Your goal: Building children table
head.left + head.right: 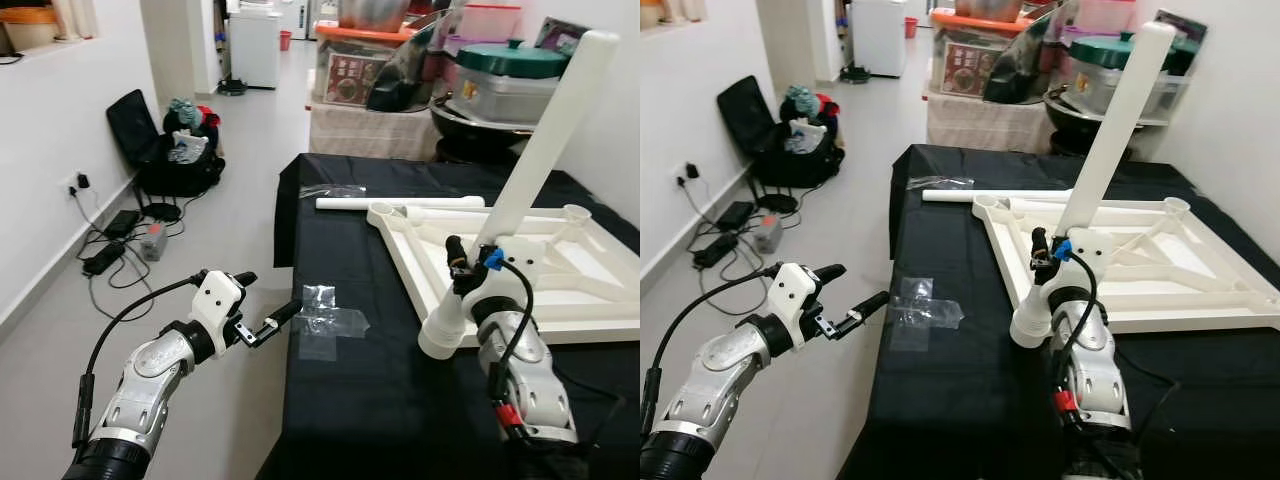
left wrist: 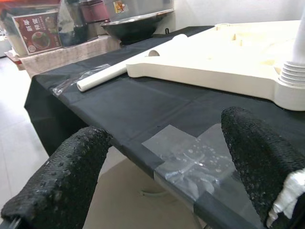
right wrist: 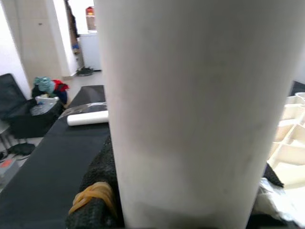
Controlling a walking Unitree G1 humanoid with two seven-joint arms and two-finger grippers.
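Tabletop [image 1: 600, 300], white and lying upside down with its ribbed underside up, sits on the right part of the black-covered surface [image 1: 400, 400]. Going left to right: on the floor by the left wall lie cables and adapters [image 1: 115, 245], and beyond them one open black bag [image 1: 165, 150] stuffed with clothes. The left gripper [image 1: 262, 308] hangs off the surface's left edge over the floor, its two black fingers [image 2: 66, 176] spread apart and holding nothing. Just past it, on the surface near that edge, are crossed strips of clear tape. Farther back, a clear plastic wrapper [image 1: 333, 191] lies beside one loose white leg [image 1: 400, 203], which rests flat along the tabletop's far-left edge. Two round empty sockets show on the tabletop's far corners, one at the left [image 1: 381, 210] and one at the right [image 1: 575, 213]. At the near-left corner, the right gripper [image 1: 470, 285] is closed around a second white leg [image 1: 545, 140], which stands tilted, its ribbed lower end [image 1: 440, 335] at the tabletop's corner. Behind the surface, boxes and one lidded pot [image 1: 510, 75] are stacked.
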